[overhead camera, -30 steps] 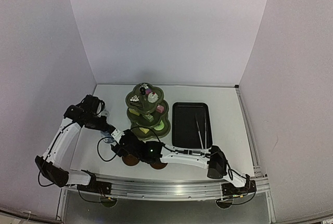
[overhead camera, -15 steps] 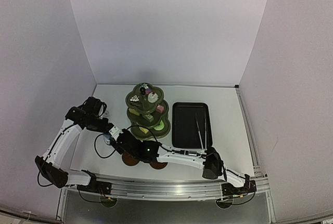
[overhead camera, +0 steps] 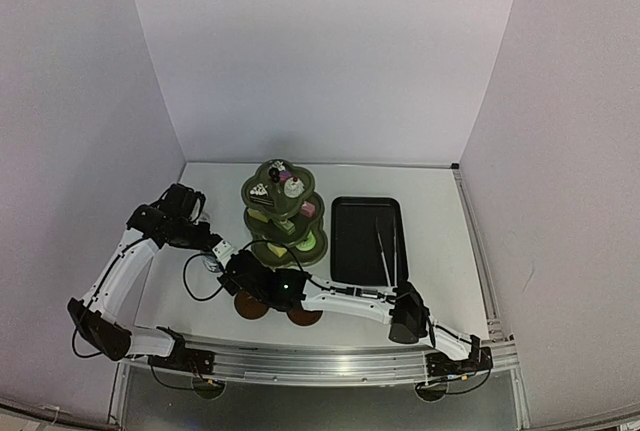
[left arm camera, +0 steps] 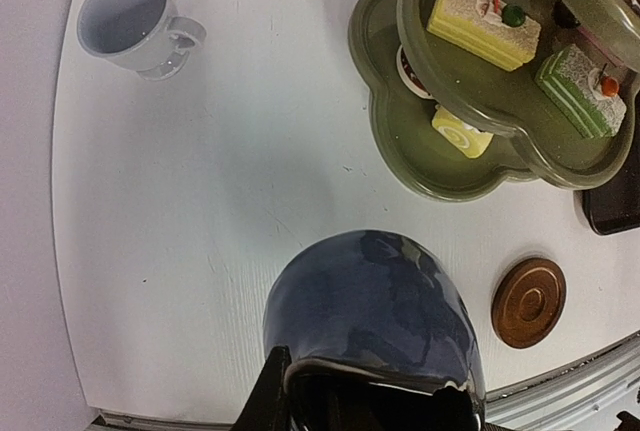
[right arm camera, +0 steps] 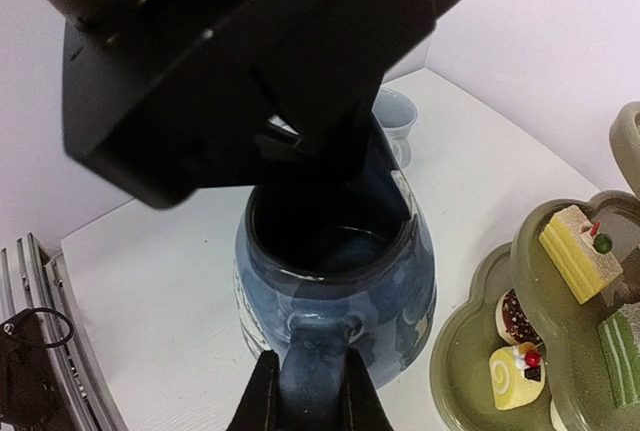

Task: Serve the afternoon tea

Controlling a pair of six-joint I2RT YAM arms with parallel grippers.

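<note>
The small dark-blue pot [left arm camera: 370,316] is held above the white table left of the olive-green three-tier stand [overhead camera: 283,213]. My left gripper [left arm camera: 290,401] is shut on the pot's rim, one finger [left arm camera: 270,391] outside the wall. My right gripper [right arm camera: 312,396] is shut on the pot's handle [right arm camera: 315,361], a finger on each side. In the top view both grippers [overhead camera: 215,249] [overhead camera: 237,271] meet over the pot and hide it. A white mug [left arm camera: 135,23] sits farther back on the left. Cakes [left arm camera: 485,23] lie on the stand's tiers. A brown coaster [left arm camera: 528,301] lies near the front edge.
A black tray [overhead camera: 368,239] with thin metal tongs [overhead camera: 385,249] lies right of the stand. Two coasters [overhead camera: 250,308] [overhead camera: 305,316] sit under the right arm by the front rail. White walls close in the back and both sides.
My right gripper's fingers have shut on the pot's handle. Both arms have shifted slightly toward each other; the left gripper keeps its hold on the rim.
</note>
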